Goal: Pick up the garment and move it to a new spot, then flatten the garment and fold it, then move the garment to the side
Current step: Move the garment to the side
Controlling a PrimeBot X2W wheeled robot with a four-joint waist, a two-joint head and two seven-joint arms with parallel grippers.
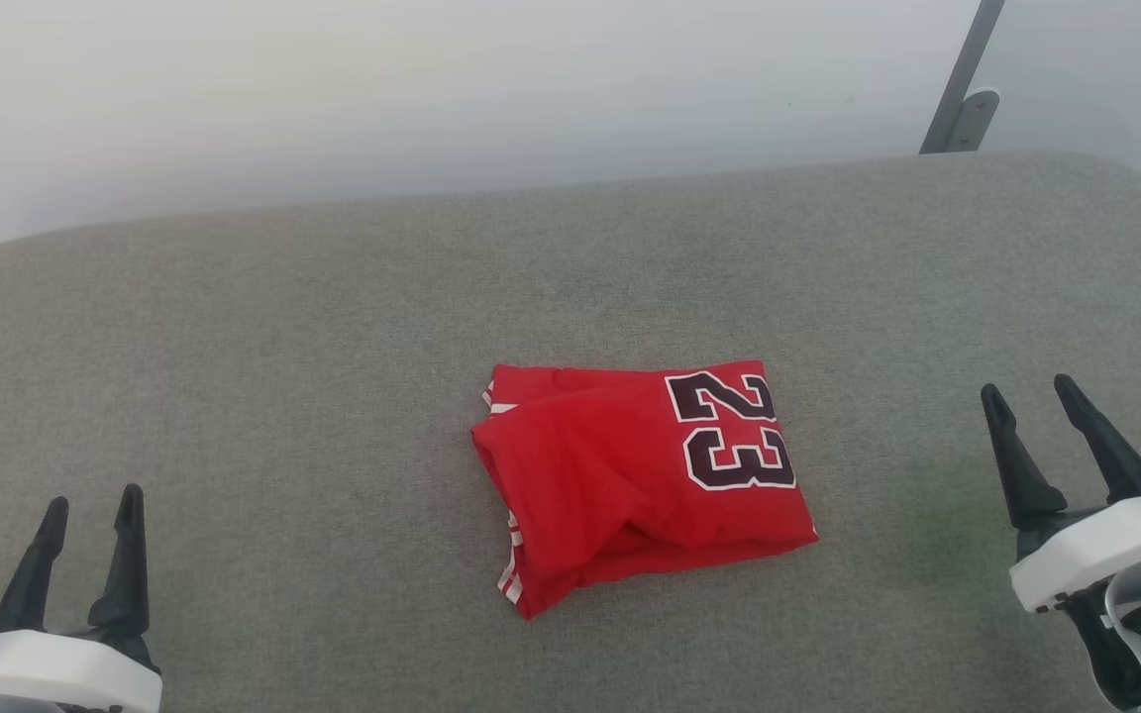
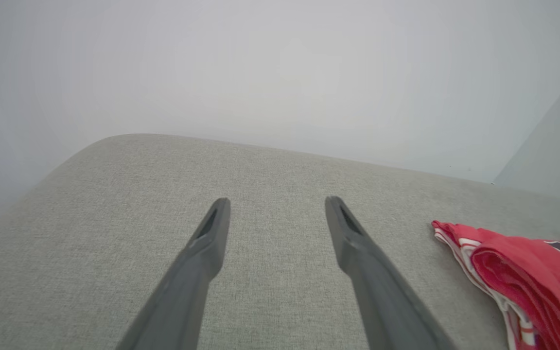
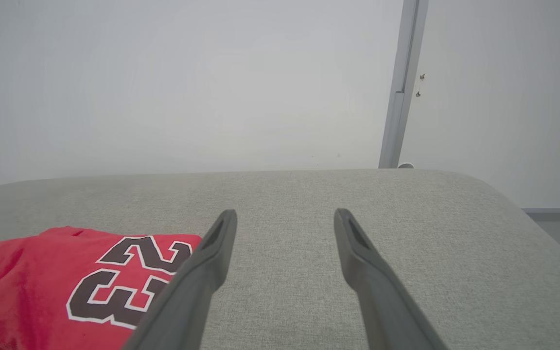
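The left gripper (image 1: pixel 95 495), white-bodied with two long dark tapered fingers, is held with its jaws spread wide, and the matching right gripper (image 1: pixel 1026 384) is held likewise, fingertips well apart.

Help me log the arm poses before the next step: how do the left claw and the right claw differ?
The left claw sits low in the head view, far from the red jersey; the right claw sits higher, nearer the jersey. The left claw points nearly straight up; the right claw leans left. Both are open, empty, off the jersey, over the grey cushion.
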